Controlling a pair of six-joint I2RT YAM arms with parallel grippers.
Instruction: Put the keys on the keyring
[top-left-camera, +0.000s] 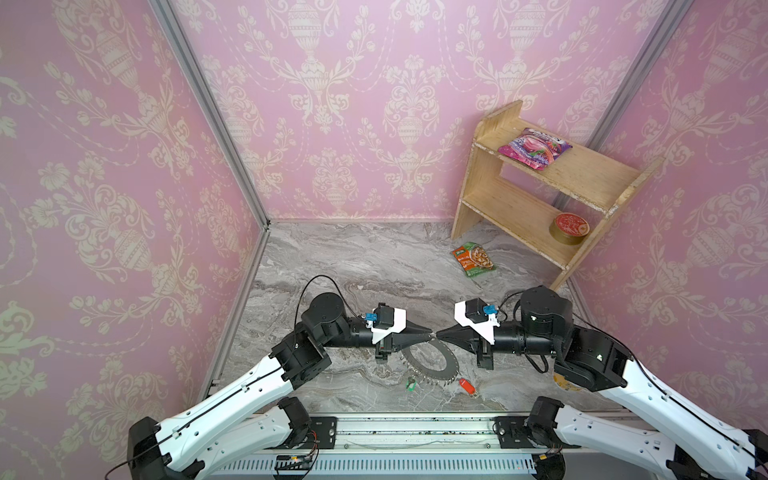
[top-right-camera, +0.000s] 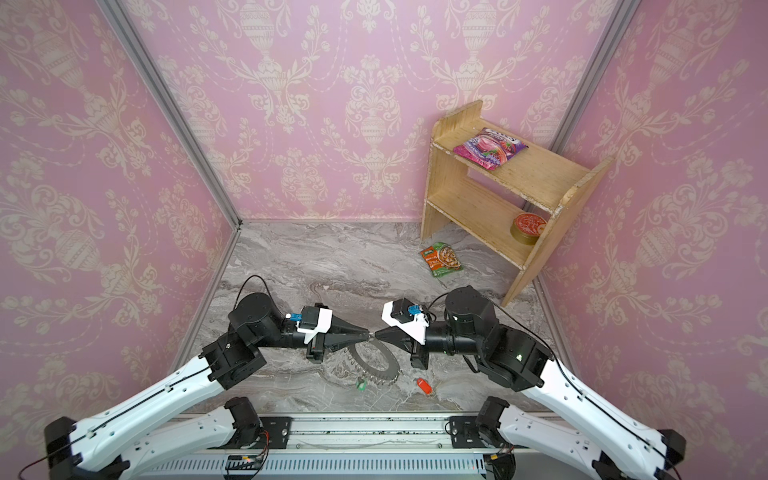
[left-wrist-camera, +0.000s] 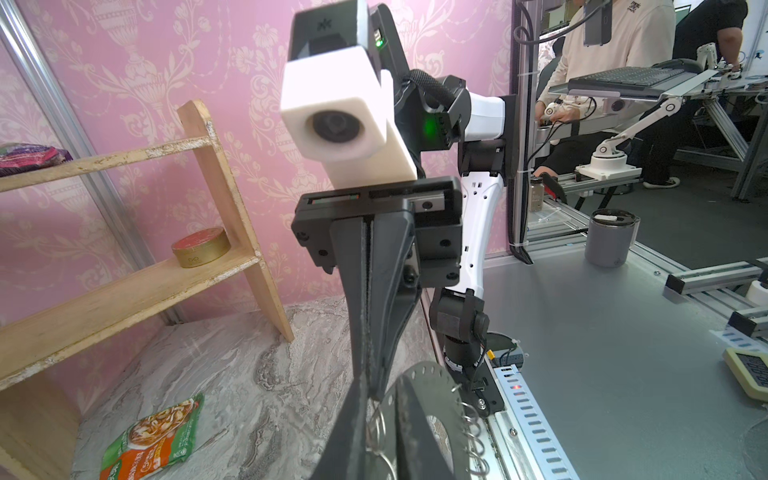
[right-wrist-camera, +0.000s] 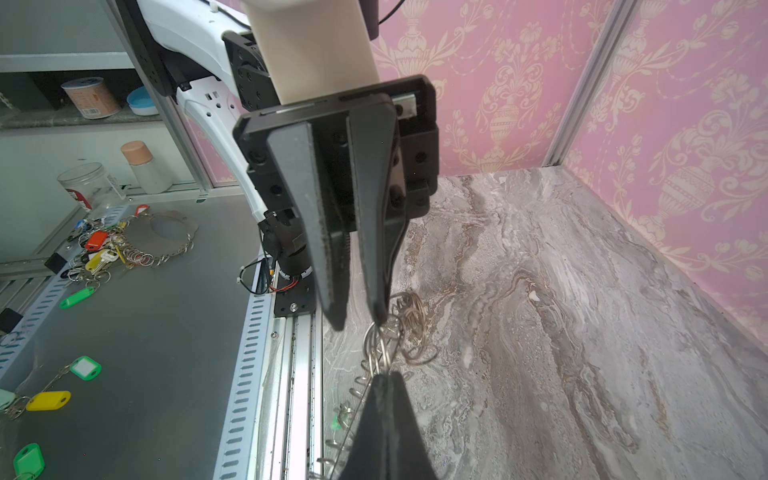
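- Right gripper (right-wrist-camera: 384, 378): jaws fully closed, pinching one wire loop (right-wrist-camera: 382, 357) on the rim of the keyring (top-left-camera: 445, 365).
- left gripper (right-wrist-camera: 358, 320) sits tip to tip with it: jaws a little apart, nothing clamped. One fingertip (right-wrist-camera: 379, 313) just touches the loop cluster.
- Keyring hangs tilted between the arms. Far rim is up at the tips; near rim hangs lower, clear of the marble (top-left-camera: 353, 266).
- Only the green key is on it, hanging from the near rim; red key (top-left-camera: 467, 385) near, towards the right arm.
- My read of the step: present one loop for threading. Right pinch firm on a single loop; left fetches the red key by its tag, leaving the key's own ring free.
- Risk: thin loops slip or tangle.
- Room: veined grey marble top, pink damask walls (top-left-camera: 104, 166). Wooden shelf (top-left-camera: 471, 183) at back right holds a pink packet (top-left-camera: 534, 148) and a tin (top-left-camera: 569, 230); a food packet (top-left-camera: 473, 259) lies in front of it.
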